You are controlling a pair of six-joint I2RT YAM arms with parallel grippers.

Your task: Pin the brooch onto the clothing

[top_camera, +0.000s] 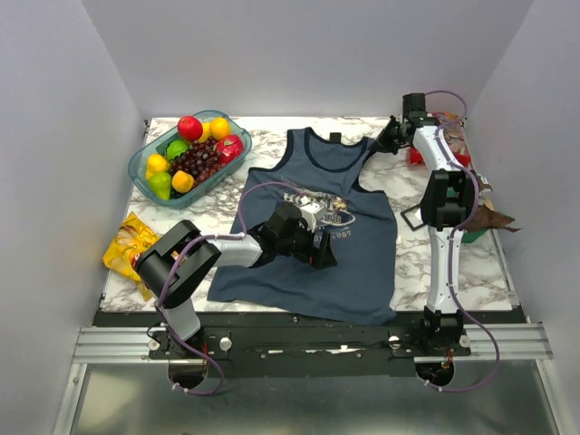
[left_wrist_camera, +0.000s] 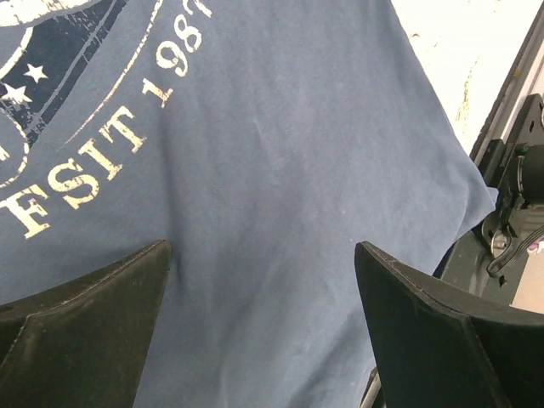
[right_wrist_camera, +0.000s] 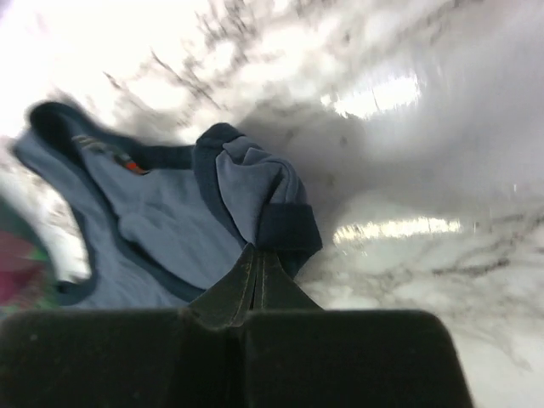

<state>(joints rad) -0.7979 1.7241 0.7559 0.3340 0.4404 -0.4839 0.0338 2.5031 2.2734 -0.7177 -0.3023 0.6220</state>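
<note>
The slate-blue clothing [top_camera: 362, 263] lies flat on the marble table, neck toward the back. My left gripper [top_camera: 324, 254] hovers over its lower chest beside the pale print. Its jaws stand open, with only bare blue cloth [left_wrist_camera: 280, 153] between the fingers [left_wrist_camera: 85, 323]. My right gripper [top_camera: 388, 138] is at the top's right shoulder strap. In the right wrist view its fingertips [right_wrist_camera: 257, 251] are pressed together on the strap's navy-trimmed end [right_wrist_camera: 276, 208], which is bunched and folded up. The brooch shows on the pale print in the top external view.
A clear tub [top_camera: 145, 168] of fruit stands at the back left. A yellow snack bag [top_camera: 130, 249] lies at the left edge. Red and brown items [top_camera: 494, 217] sit along the right side behind the right arm. A black rail [top_camera: 299, 322] borders the near edge.
</note>
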